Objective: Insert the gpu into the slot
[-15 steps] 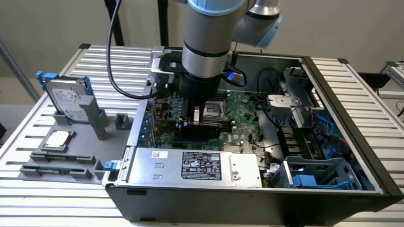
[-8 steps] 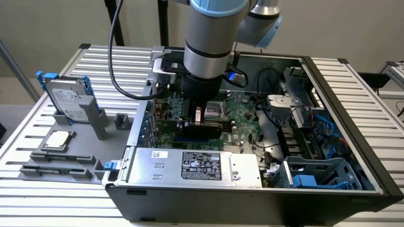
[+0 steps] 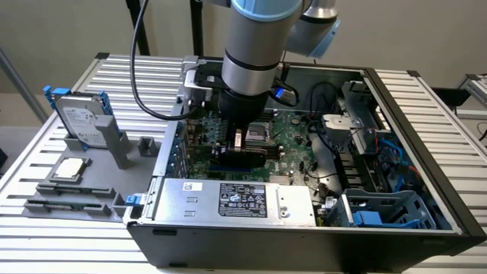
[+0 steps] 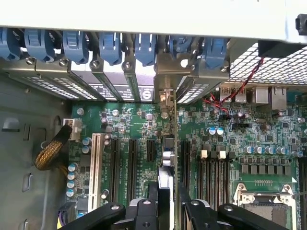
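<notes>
Hardware on show: open black computer case (image 3: 304, 245) on the slatted metal table (image 3: 430, 108), silver power-supply box (image 3: 236, 200) along the case edge nearest the exterior view, label print too small to read. Green motherboard (image 4: 129, 124) on the case floor. Black gripper (image 3: 238, 149) hangs mid-board, fingers (image 4: 199, 213) clenched on the thin black gpu card (image 4: 165, 184), standing on edge between them among the long black slots (image 4: 132, 163); seated or not, can't tell.

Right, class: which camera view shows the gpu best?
The wrist view: it looks straight down on the gpu, seen edge-on and running parallel to the motherboard's long slots. The exterior view shows it as a small dark block below the arm, which partly hides it.
</notes>
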`<state>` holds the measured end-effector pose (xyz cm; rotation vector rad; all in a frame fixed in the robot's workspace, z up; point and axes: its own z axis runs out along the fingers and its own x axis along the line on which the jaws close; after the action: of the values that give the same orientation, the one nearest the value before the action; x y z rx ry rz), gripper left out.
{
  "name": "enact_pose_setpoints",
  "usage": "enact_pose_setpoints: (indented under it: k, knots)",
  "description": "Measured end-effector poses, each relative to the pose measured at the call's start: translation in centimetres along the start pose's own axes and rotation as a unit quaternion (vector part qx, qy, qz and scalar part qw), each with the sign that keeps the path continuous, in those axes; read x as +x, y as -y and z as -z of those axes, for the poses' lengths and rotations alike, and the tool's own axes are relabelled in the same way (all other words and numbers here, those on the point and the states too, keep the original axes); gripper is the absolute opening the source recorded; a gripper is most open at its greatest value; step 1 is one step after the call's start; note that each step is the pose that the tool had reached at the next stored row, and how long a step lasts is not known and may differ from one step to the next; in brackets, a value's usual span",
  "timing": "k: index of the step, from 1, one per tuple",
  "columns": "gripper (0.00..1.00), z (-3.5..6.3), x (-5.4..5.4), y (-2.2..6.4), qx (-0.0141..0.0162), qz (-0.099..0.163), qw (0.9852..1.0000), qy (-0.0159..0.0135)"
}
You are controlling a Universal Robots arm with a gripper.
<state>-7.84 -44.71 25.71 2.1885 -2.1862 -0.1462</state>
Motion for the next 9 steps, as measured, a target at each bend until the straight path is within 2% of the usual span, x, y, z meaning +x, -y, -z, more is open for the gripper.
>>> enact_pose_setpoints:
  k: [4, 9]
  knots:
    - [0.26, 0.25, -0.01, 0.11, -0.0025, 0.0, 1.0, 0.0]
    - [0.26, 0.28, -0.01, 0.22, -0.0029, 0.0, 1.0, -0.0001]
